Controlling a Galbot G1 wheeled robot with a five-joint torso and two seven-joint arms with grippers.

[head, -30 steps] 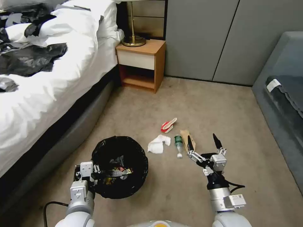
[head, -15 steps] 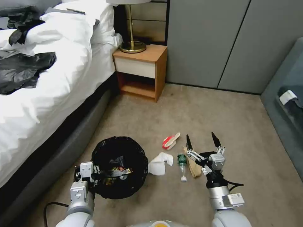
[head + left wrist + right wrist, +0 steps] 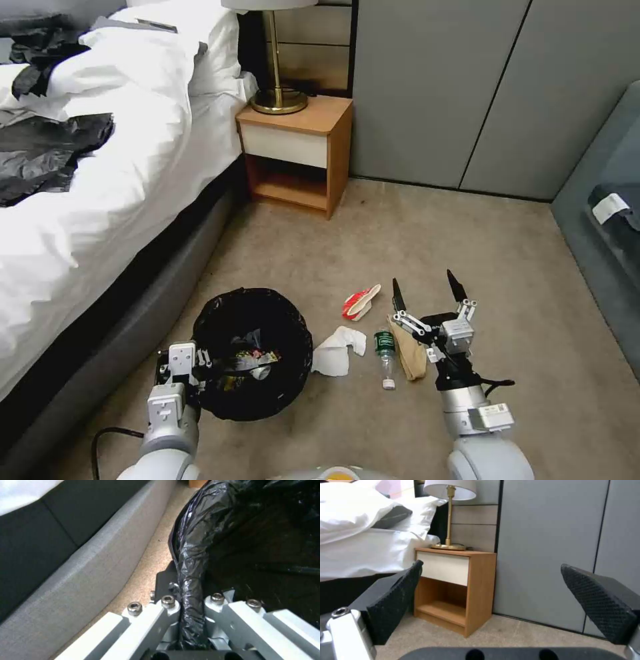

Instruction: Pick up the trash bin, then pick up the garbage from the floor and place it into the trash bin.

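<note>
Clamped on the near-left rim of the trash bin [image 3: 253, 352], my left gripper [image 3: 200, 363] pinches the glossy black liner between its fingers, and in the left wrist view the bag's folded edge runs straight down through the narrow gap of that gripper [image 3: 191, 620], with the grey bed base [image 3: 83, 562] just beside the bin across a strip of carpet. My right gripper [image 3: 427, 293] is spread wide and holds nothing, its two black fingertips pointing toward the far wall; in the right wrist view its fingertips [image 3: 395, 602] frame the wooden nightstand [image 3: 455, 590] and the brass lamp [image 3: 449, 517]. The garbage lies on the carpet to the right of the bin: the white tissue [image 3: 339, 351] just beside the bin's right side, the green-labelled bottle [image 3: 383, 357] right of it with its cap toward me, the brown paper bag [image 3: 408, 352] touching the bottle's right side and partly under my right gripper, and the red-and-white packet [image 3: 359, 303] a little farther off. Some wrappers [image 3: 243, 370] already sit inside the bin. Compared with half a second ago, my right gripper has reached slightly farther out over the paper bag, while the whole scene has barely shifted, so my head has nearly stopped moving. My left gripper's hold on the bin looks unchanged.
</note>
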